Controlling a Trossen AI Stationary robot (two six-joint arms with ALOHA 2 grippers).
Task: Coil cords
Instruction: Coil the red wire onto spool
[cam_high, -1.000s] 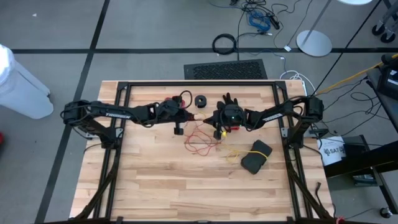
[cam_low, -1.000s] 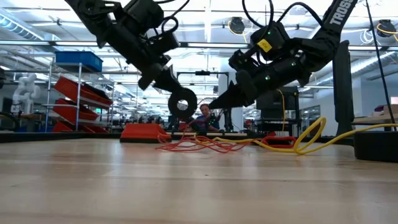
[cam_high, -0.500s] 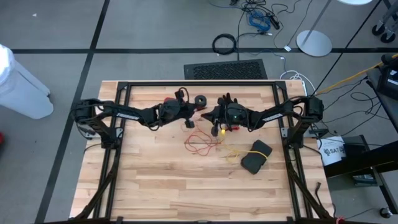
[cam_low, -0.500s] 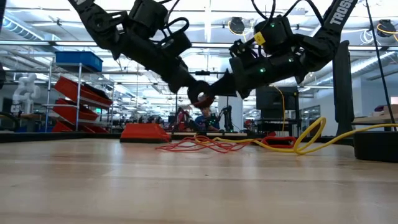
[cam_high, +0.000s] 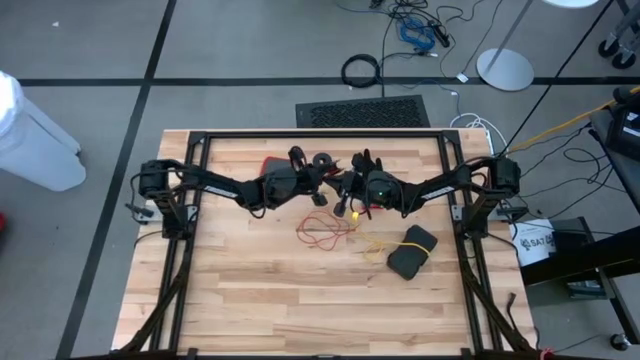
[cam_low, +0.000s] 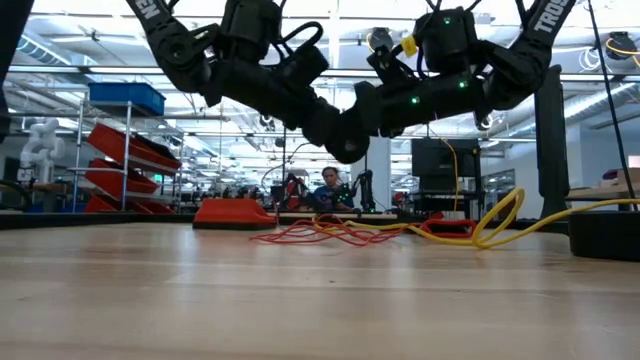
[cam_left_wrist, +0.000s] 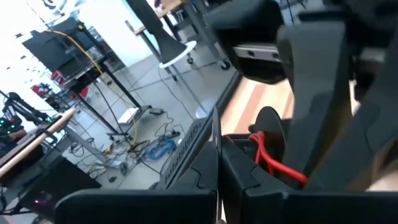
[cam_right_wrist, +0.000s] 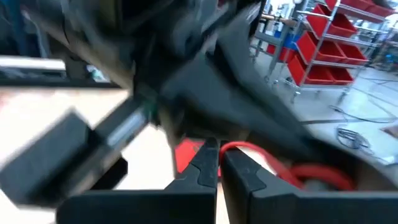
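Both grippers are up off the table, meeting nose to nose over the far-middle of the boards. Left gripper (cam_high: 325, 181) comes in from the left, right gripper (cam_high: 348, 186) from the right; in the low view the two tips sit touching or nearly so, well above the wood.

Fingers: both pairs pressed together. Left wrist view shows the left fingers (cam_left_wrist: 186, 193) closed tip to tip, w/ a length of red-orange cord (cam_left_wrist: 273, 163) running just past them next to a round black reel (cam_left_wrist: 268, 127). Right wrist view shows the right fingers (cam_right_wrist: 205, 171) closed too, red-orange cord curving right beside the tips. Prob. each is pinching that cord, but the wrist views are too smeared to be sure which one has it.

Rest of the red-orange cord lies loose in a tangle on the table (cam_high: 250, 270), below and between the grippers. Yellow cord (cam_high: 372, 245) sits beside it toward the right, near a dark case (cam_high: 411, 250).

Step, as I read it: mid-coil on the red-orange cord, a wrap or hand-off between the grippers. Little looks wound yet; yellow one untouched.

Next move needs: one side keeps hold of the cord, the other leads the slack round w/o dropping it or snagging the tangle below.
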